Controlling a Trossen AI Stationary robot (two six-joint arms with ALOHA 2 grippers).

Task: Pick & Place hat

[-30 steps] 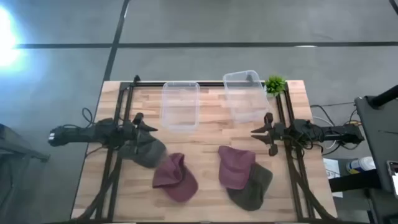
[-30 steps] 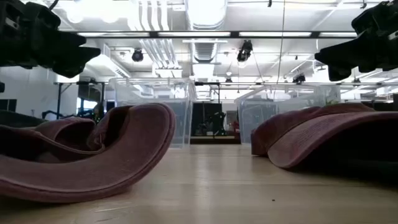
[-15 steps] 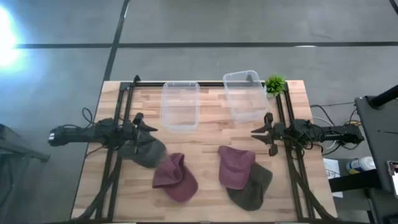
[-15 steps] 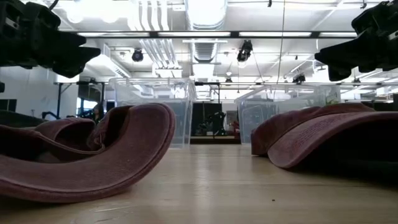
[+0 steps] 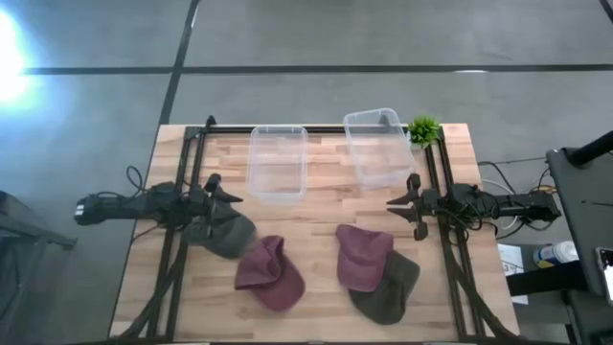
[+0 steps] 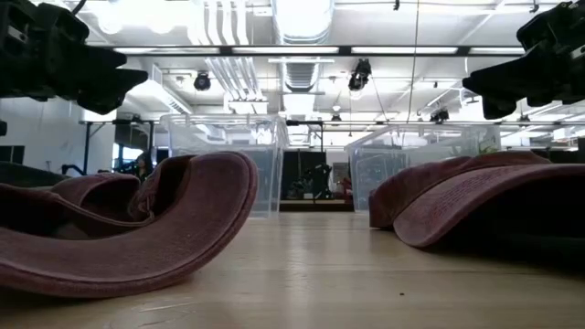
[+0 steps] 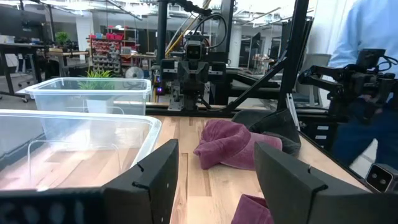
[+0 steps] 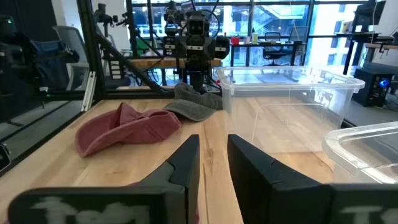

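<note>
Wooden desk (image 5: 316,206) carries four soft, floppy hats, the nearest maroon hat (image 5: 270,273) lying mid-front; best pinched at its stiffer brim; left pincer (image 5: 218,195) and right pincer (image 5: 407,202) both hover parted, empty.

**A robotics lab, by every sign**

Exposed ducts (image 6: 306,27) and strip lights are running overhead. Stocked shelves (image 7: 115,53) are standing behind the wooden desk (image 5: 316,240), an office chair (image 8: 273,53) is sitting by tall windows (image 8: 280,25), and polished concrete floor (image 5: 287,96) is spreading toward 12 o'clock.
</note>
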